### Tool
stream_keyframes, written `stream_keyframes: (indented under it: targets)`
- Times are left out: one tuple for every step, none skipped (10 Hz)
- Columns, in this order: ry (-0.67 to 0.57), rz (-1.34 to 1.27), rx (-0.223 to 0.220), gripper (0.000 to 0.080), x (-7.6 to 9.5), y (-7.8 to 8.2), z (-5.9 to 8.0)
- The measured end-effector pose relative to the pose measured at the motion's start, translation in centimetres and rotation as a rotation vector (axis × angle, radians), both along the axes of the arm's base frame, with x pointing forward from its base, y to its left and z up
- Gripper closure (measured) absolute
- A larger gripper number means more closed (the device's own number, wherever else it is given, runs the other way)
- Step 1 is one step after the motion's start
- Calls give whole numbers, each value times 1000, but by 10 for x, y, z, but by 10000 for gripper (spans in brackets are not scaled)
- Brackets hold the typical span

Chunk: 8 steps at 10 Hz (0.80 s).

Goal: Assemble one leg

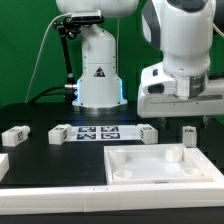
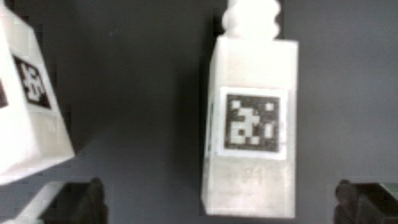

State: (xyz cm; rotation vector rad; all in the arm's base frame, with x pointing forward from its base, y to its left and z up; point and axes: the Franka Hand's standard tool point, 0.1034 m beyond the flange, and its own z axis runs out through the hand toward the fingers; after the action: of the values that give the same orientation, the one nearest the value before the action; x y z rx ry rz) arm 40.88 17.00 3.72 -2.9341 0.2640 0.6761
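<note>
— How is the pincer (image 2: 221, 203)?
— Wide open, holding nothing. Its dark fingers (image 2: 71, 205) stand on either side of the leg (image 2: 249, 120), clear of it.
— Where is the leg?
— On the dark table (image 2: 151, 60) straight below, near the tray (image 1: 112, 165), at the exterior view's right. Its long axis crosses the line between the fingers, and its screw tip (image 2: 254, 18) points away.
— Next?
— Probably a straight drop and squeeze. Mind the second white piece (image 2: 32, 100) near one finger.
</note>
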Motion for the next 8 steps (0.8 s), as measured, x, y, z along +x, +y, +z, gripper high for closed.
stream_keyframes:
  targets:
    - [101, 8, 10, 151, -1, 2, -1]
    - [152, 13, 17, 151, 0, 4, -1]
    - [252, 28, 26, 151, -6, 6, 0]
    - [348, 41, 38, 151, -6, 11, -1]
    - [428, 54, 50, 151, -7, 14, -4]
    - [495, 63, 59, 151, -8, 14, -11]
    - [467, 55, 59, 151, -6, 16, -19]
    - [463, 56, 55, 151, -11, 16, -22]
